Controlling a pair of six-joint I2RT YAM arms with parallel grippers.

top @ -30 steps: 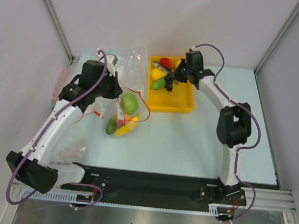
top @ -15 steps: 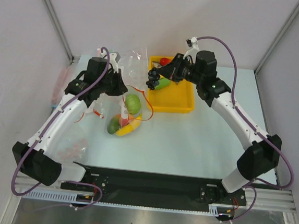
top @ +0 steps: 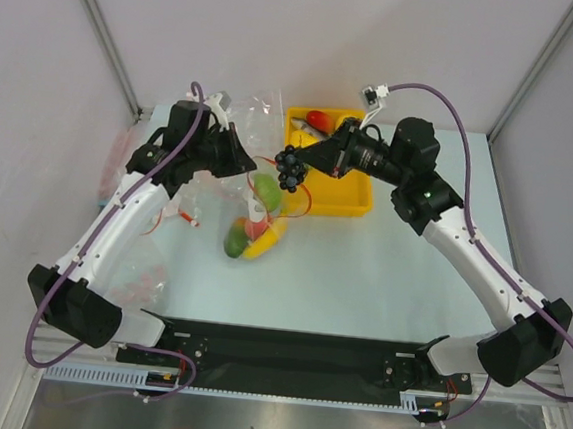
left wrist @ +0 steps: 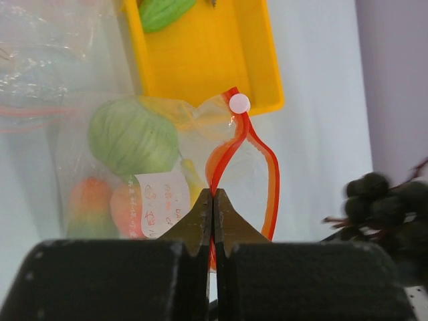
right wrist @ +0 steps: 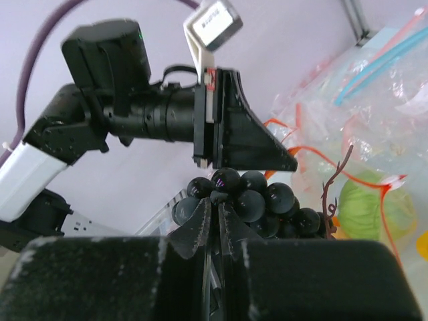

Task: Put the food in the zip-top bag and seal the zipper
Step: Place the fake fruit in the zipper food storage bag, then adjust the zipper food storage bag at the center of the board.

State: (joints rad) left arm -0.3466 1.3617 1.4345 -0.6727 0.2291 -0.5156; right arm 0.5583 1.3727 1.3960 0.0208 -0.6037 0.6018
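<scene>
The zip-top bag (top: 254, 217) hangs from my left gripper (top: 243, 161), which is shut on its red zipper (left wrist: 224, 157); the mouth gapes open in a loop. Inside the bag are the round green fruit (left wrist: 130, 137), the orange-pink peach (left wrist: 127, 208), the banana (top: 269, 241) and the mango (top: 234, 240). My right gripper (top: 307, 166) is shut on the black grape bunch (top: 290, 170) and holds it in the air just right of the bag's mouth. The bunch also shows in the right wrist view (right wrist: 267, 200) and at the edge of the left wrist view (left wrist: 381, 200).
The yellow tray (top: 356, 196) stands behind the bag, holding a red piece (top: 320, 119) and a green piece (left wrist: 164, 10). Clear pouches with blue strips (right wrist: 374, 67) lie at the back left. Another clear pouch (top: 140, 282) lies at the front left.
My right gripper has carried the grape bunch out of the tray and leftwards to the bag's mouth. My left gripper has shifted the bag slightly right.
</scene>
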